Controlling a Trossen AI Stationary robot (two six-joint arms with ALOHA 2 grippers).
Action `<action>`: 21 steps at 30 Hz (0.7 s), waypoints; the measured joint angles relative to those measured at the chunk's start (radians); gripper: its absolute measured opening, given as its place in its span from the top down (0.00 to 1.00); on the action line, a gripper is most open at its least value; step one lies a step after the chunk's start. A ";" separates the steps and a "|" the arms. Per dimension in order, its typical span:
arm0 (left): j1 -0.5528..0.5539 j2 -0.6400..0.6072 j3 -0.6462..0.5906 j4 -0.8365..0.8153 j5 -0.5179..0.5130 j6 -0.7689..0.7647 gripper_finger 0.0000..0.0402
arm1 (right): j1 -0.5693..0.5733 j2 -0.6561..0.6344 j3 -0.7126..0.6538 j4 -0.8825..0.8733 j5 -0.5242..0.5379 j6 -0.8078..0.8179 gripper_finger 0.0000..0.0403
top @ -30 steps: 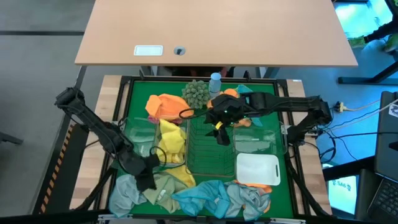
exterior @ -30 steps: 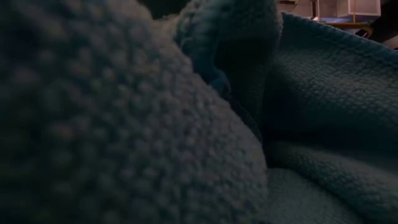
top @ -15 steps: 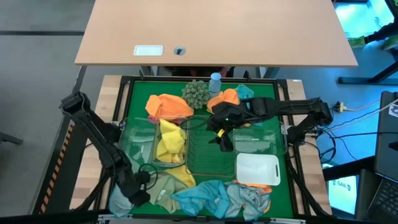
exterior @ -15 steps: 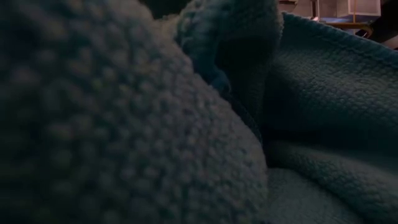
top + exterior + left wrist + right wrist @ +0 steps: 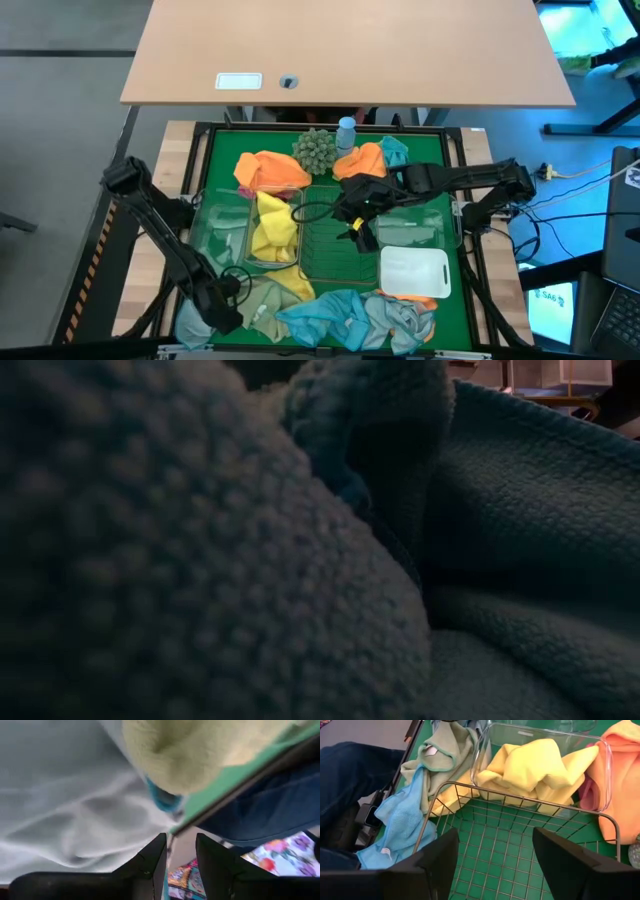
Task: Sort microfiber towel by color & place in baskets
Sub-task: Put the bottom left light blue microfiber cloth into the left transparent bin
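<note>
**Left gripper over the near towel pile**

Left gripper (image 5: 222, 305) — fingers slightly parted, holding nothing visible — sits directly above the pale grey towel (image 5: 197, 312) at the surface's near-left corner. Farther off, right gripper (image 5: 357, 228) hangs wide open and empty over the wire-mesh basket (image 5: 335, 262).

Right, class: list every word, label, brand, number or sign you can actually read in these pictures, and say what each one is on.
No text can be read in any view.
White label on the tan desk: too small to read.
White tag on the pale green towel: no lettering can be made out.
White tag on the blue towel: too small to read.
</note>
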 joint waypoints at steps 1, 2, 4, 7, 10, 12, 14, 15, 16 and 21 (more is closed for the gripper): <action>0.000 0.006 0.000 -0.004 -0.004 0.001 0.75 | 0.000 0.000 0.000 0.000 0.000 0.000 0.37; 0.000 0.009 0.000 -0.008 -0.008 0.001 0.75 | 0.000 0.000 0.000 0.000 0.001 0.000 0.37; 0.000 0.017 0.001 -0.015 -0.031 0.004 0.75 | 0.000 0.000 0.000 0.000 0.002 0.000 0.37; 0.000 0.023 0.001 -0.027 -0.085 0.004 0.75 | 0.000 0.000 0.000 0.001 0.002 0.000 0.37; 0.001 0.024 0.001 -0.054 -0.096 0.004 0.75 | 0.000 0.000 0.000 0.001 0.002 0.000 0.37; -0.001 0.024 0.001 -0.065 -0.088 0.004 0.75 | 0.000 0.000 0.000 0.001 0.002 0.000 0.37; -0.001 0.023 0.001 -0.073 -0.067 0.004 0.75 | 0.000 0.000 0.000 0.001 0.002 0.000 0.37; -0.001 0.023 0.001 -0.074 -0.061 0.004 0.75 | 0.000 0.000 0.000 0.001 0.002 0.000 0.37; -0.001 0.023 0.001 -0.075 -0.059 0.004 0.75 | 0.000 0.000 0.000 0.001 0.002 0.000 0.37; -0.005 0.022 0.001 -0.068 -0.040 0.003 0.75 | 0.000 0.000 0.000 0.001 0.002 0.000 0.37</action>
